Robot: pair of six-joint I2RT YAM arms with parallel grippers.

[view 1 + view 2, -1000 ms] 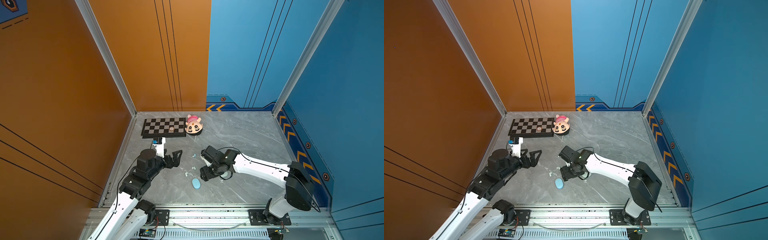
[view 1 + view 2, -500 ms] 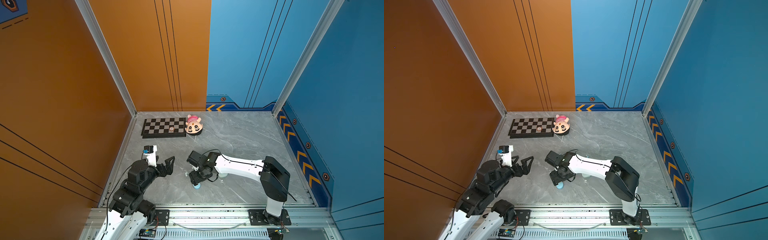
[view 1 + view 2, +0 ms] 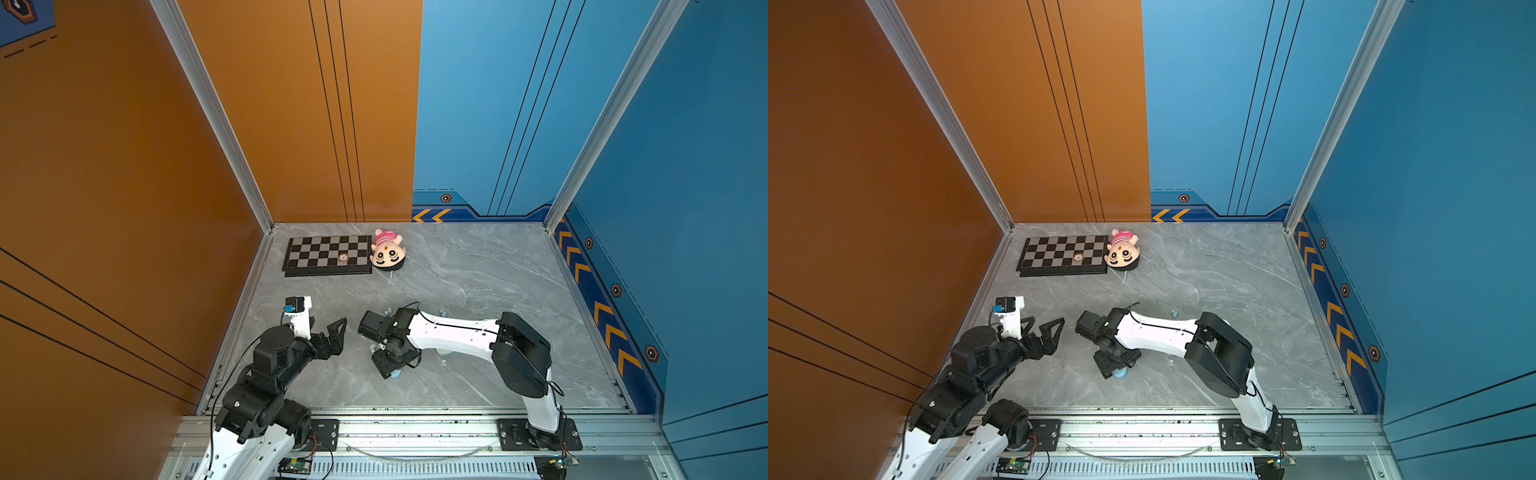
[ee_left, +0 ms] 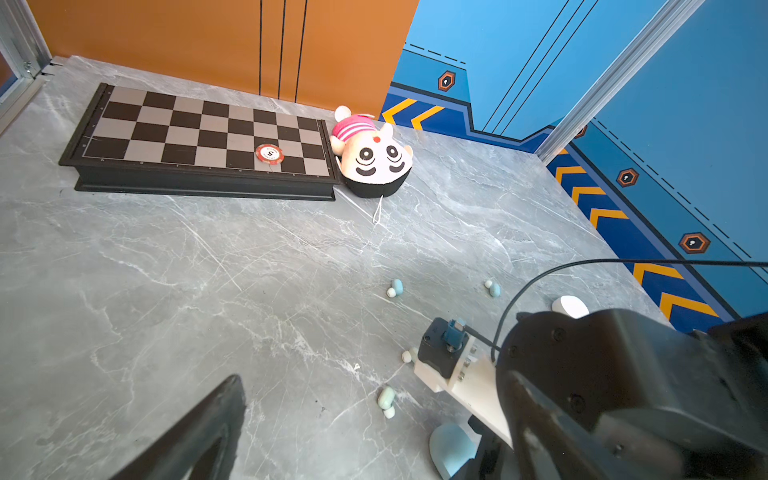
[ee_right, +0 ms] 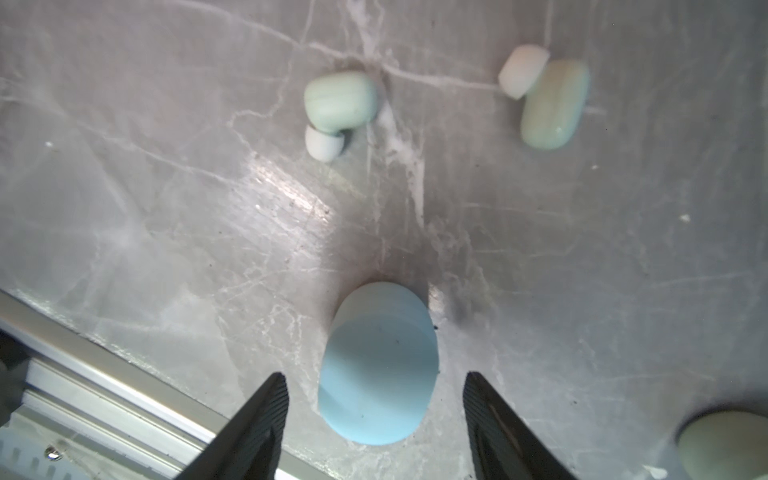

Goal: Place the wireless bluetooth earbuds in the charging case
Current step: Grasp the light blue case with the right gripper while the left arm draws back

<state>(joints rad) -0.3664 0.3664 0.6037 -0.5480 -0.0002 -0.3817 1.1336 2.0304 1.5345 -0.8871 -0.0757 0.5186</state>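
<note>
A light blue oval charging case point(image 5: 378, 365) lies closed on the grey table near the front edge, showing in both top views point(image 3: 395, 374) point(image 3: 1120, 374). My right gripper point(image 5: 374, 376) points down over it, open, one finger on each side with gaps to the case. Two pale green earbuds point(image 5: 338, 104) point(image 5: 552, 104) lie just beyond it. The left wrist view shows these buds point(image 4: 386, 399) point(image 4: 409, 356) and two light blue ones point(image 4: 397, 286) point(image 4: 493, 288) farther back. My left gripper point(image 3: 328, 336) hovers open and empty to the left of the case.
A chessboard point(image 3: 328, 254) with a red chip and a plush toy point(image 3: 387, 251) sit at the back left. A white oval case point(image 4: 569, 306) and a pale one point(image 5: 723, 444) lie right of the blue case. The metal front rail point(image 5: 124, 374) runs close by.
The right gripper has swung left and toward the front edge, coming down over the blue case. The left arm has drawn back a little to the left.
</note>
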